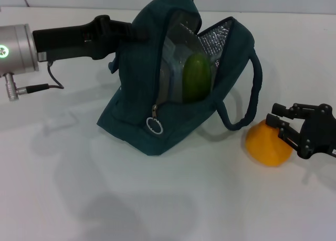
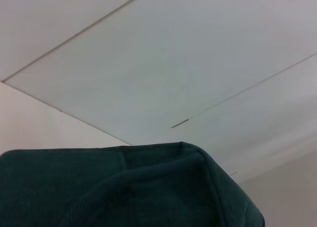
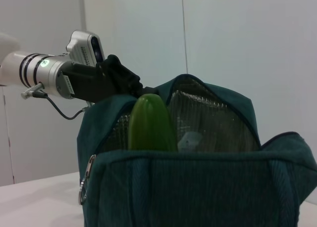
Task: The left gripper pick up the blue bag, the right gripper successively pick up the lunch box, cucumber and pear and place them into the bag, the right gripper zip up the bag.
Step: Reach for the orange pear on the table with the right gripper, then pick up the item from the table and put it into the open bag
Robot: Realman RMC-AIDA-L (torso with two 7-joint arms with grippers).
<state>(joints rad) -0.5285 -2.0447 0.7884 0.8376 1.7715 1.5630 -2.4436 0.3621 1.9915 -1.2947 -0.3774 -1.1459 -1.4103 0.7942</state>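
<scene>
Head view, bag: the blue bag [image 1: 157, 102] stands on the table [image 1: 79, 199], mouth gaping, held up at its top edge by the left tool [image 1: 123, 30], clamped on the fabric.
Head view, contents: the cucumber [image 1: 197, 77] stands upright inside, a pale lunch box [image 1: 171, 67] behind it.
Head view, pear: the pear [image 1: 269, 143] lies on the table beside the bag's handle; the right tool [image 1: 281, 126] has its fingers nearly closed at the pear's side, still closing.
Handling: the pear looks firm, rounded and smooth, likely to roll; take it across its widest part.
Left wrist view: the bag's fabric [image 2: 124, 187] shows only along the bottom; soft, floppy cloth.
Right wrist view: the zip pull [image 3: 87, 180] hangs at the bag's front corner, small and loose.
</scene>
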